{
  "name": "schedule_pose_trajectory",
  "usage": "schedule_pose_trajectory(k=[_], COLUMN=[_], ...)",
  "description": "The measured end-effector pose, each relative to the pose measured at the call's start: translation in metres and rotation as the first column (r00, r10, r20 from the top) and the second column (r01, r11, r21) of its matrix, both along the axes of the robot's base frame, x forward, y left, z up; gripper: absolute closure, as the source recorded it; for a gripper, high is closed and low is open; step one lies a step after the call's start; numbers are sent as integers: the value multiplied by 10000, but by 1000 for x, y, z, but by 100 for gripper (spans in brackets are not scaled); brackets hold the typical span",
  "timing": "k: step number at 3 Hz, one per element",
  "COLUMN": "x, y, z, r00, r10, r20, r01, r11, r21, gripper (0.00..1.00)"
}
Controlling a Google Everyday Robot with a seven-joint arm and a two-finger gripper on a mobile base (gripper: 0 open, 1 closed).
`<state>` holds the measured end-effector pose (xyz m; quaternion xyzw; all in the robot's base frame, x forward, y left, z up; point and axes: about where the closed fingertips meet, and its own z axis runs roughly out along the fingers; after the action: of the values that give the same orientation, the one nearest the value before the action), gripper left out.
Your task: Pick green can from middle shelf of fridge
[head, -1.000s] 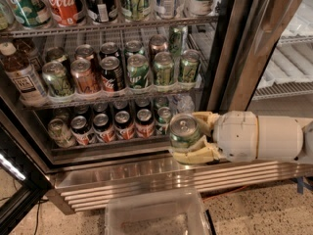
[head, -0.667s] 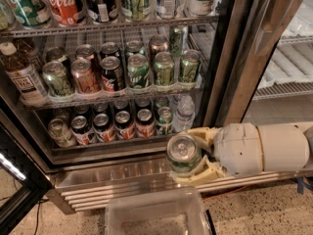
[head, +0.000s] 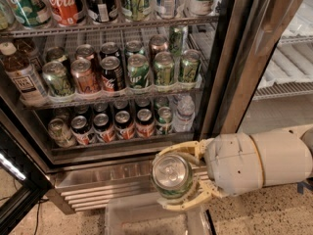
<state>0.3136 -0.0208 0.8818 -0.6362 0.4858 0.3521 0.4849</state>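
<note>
My gripper (head: 177, 176) sits low in front of the fridge's steel base (head: 98, 180), outside the open door. Its pale yellow fingers (head: 182, 203) are shut on the green can (head: 172, 176), whose silver lid with pull tab faces the camera. The white arm runs off to the right. The middle shelf (head: 117, 96) is a wire rack with a row of cans: green, copper, black and a brighter green "UP" can (head: 139, 71). The fridge (head: 230, 58) has a stainless frame.
Cans stand on the top rack (head: 98, 24). A brown bottle (head: 22, 77) stands at the left of the middle shelf. Small cans and a water bottle (head: 183, 114) fill the bottom rack. A clear plastic bin (head: 146, 219) lies on the floor below the gripper.
The gripper has moved away from the shelves with the green can in it, from near the bottom rack to in front of the fridge's base.
</note>
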Motion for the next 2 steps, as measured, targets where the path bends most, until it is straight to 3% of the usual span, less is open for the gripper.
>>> schedule_pose_trajectory(k=[1,2], x=[-12,-9], y=[18,28], z=[31,66], r00=[9985,9977], r10=[374,297], r20=[398,603], r01=[-403,-381], r11=[9965,9888], r21=[734,1440], gripper=[100,100])
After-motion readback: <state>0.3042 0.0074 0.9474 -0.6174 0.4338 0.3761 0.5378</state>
